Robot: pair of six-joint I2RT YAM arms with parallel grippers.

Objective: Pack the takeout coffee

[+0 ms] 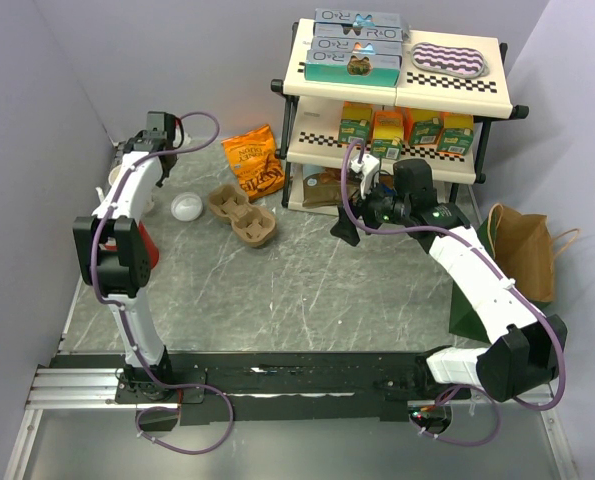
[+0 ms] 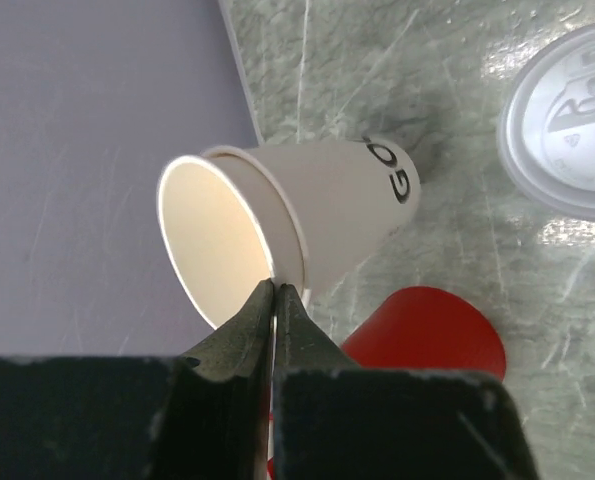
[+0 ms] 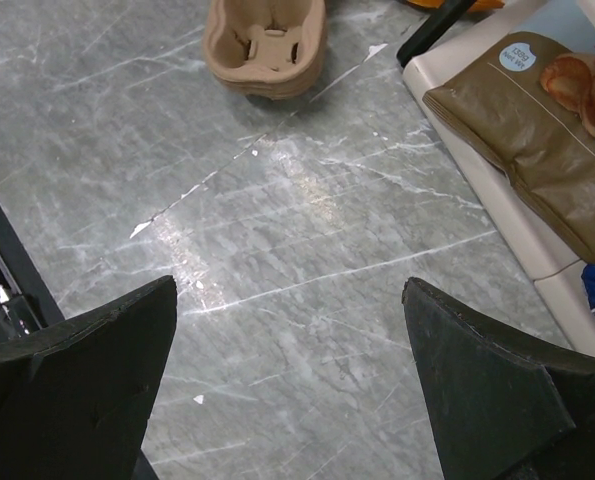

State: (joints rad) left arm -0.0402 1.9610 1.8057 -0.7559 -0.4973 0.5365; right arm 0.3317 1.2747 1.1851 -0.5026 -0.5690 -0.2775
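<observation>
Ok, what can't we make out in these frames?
- Cup, left wrist: the print shows only "GO"; the rest wraps out of sight.
- Lid, left wrist: cut off by the right edge, embossing too blurred to read.
- Red object, left wrist: partly behind the left gripper; cannot tell what it is.
- Carrier, right wrist: cut off by the top edge.

1. The paper cup (image 2: 347,200) shows a smooth, matt cream skin with black print.
2. The round lid (image 2: 567,110) is glossy whitish plastic.
3. The cup carrier (image 3: 267,45) is rough, matt brown moulded pulp.
4. The tabletop (image 3: 307,300) gleams like polished grey marble, veined white.
</observation>
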